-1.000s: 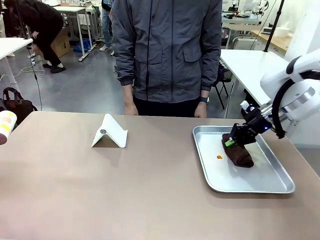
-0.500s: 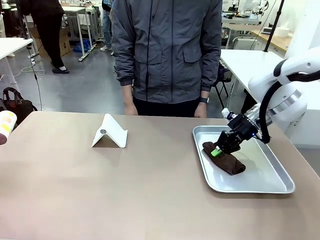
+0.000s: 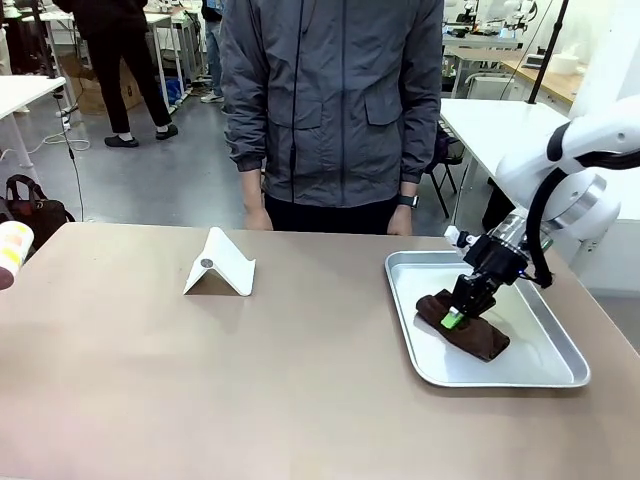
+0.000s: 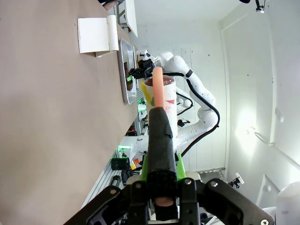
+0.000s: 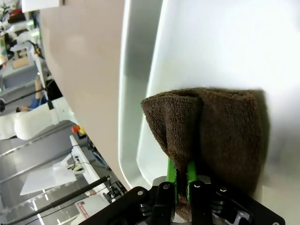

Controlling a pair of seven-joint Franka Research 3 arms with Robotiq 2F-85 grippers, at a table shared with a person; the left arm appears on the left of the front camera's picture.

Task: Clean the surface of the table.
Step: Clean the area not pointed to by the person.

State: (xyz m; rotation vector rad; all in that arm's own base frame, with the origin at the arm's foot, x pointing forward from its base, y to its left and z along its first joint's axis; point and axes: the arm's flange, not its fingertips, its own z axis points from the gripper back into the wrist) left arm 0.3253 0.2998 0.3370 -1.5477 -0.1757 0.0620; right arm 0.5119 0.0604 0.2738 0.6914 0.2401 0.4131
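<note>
The brownish table (image 3: 250, 380) stretches across the front view. At its right end, a brown cloth (image 3: 468, 332) lies in a silver tray (image 3: 500, 379), and my right gripper (image 3: 455, 319) presses down on the cloth, shut on a fold. In the right wrist view the green pads (image 5: 171, 171) pinch the cloth (image 5: 220, 126) against the tray floor (image 5: 197, 42). My left gripper (image 4: 158, 117) is shut on the handle of a patterned cup (image 4: 165, 98). The cup (image 3: 12, 250) peeks in at the table's left edge.
A white folded stand (image 3: 220, 265) sits on the table left of the middle. A person in a grey jacket stands at the far edge, hands hanging down. The tray's raised rim (image 5: 133, 93) runs along the cloth's left side in the right wrist view.
My right gripper dragged the cloth left across the tray, then back toward the tray's front. A small orange speck seen on the tray floor a second ago no longer shows.
</note>
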